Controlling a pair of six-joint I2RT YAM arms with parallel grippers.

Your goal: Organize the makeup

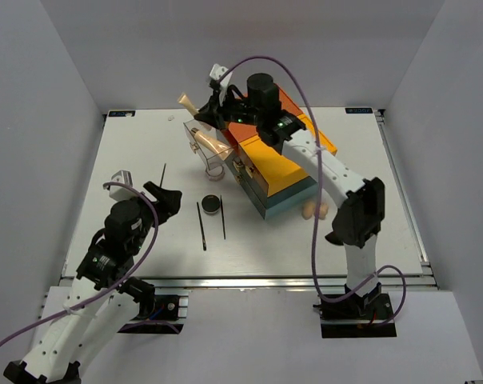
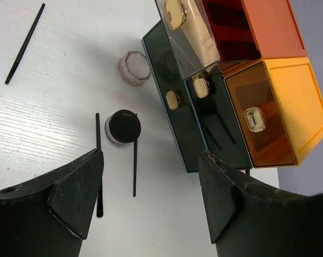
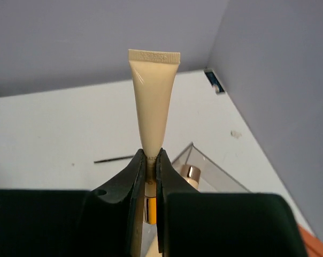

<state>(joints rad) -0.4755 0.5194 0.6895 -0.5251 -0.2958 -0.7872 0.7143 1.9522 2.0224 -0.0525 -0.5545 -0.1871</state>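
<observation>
Beige tube (image 3: 153, 101) – we find it pinched by its narrow end in the right pincer (image 3: 151, 155), fingers pressed hard against it, its flat crimped end standing straight out beyond the fingertips.

The right arm (image 1: 321, 164) reaches from its base far across the table (image 1: 145, 144), passes over the orange, yellow and teal drawer box (image 1: 281, 168), and bends its wrist leftward. It carries the pincer in the air past the box's far left corner. Just below and behind the fingertips a clear drawer (image 3: 204, 166) stands pulled out, with a gold-capped item (image 3: 192, 172) lying in it. Beige sponges (image 1: 315, 210) lie well behind this pincer, against the near side of the box.

The left arm (image 1: 113, 248) is folded low near its base. The left pincer (image 2: 151, 155) is spread wide, holds nothing and hangs above the table. Directly ahead of its fingers sits the black compact (image 2: 123, 127), flanked by two thin black sticks (image 2: 135, 166); one of them runs back under the left finger. Farther ahead the pinkish jar (image 2: 134, 67) stands just beside the box. A third stick (image 2: 25, 43) lies alone, far ahead and to the left.

The surface is a white tabletop with a metal rail (image 1: 249, 282) along its near edge – plain pale grey walls (image 1: 65, 80) close it in on three sides.
</observation>
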